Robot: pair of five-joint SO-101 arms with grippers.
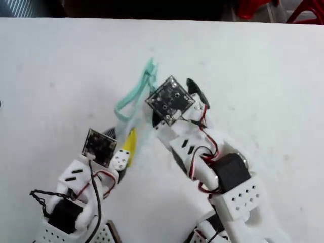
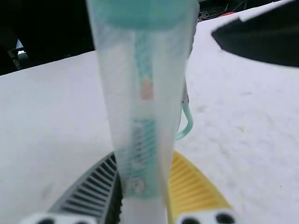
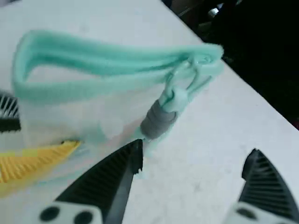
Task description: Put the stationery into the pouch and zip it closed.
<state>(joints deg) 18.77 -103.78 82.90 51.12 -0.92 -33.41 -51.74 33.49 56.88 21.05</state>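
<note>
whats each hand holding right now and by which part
The left hand is shut on the pouch, pinching the end away from the zipper slider. The right hand is open and holds nothing.

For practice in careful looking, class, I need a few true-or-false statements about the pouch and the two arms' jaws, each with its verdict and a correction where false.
1. The left arm's jaws are shut on the pouch. True.
2. The pouch is zipped fully closed. False: its teal mouth gapes open.
3. The right arm's jaws stand open. True.
4. The right arm's jaws clamp the zipper pull. False: the pull lies just off one jaw tip, ungripped.
5. The table is dark wood. False: it is white.
</note>
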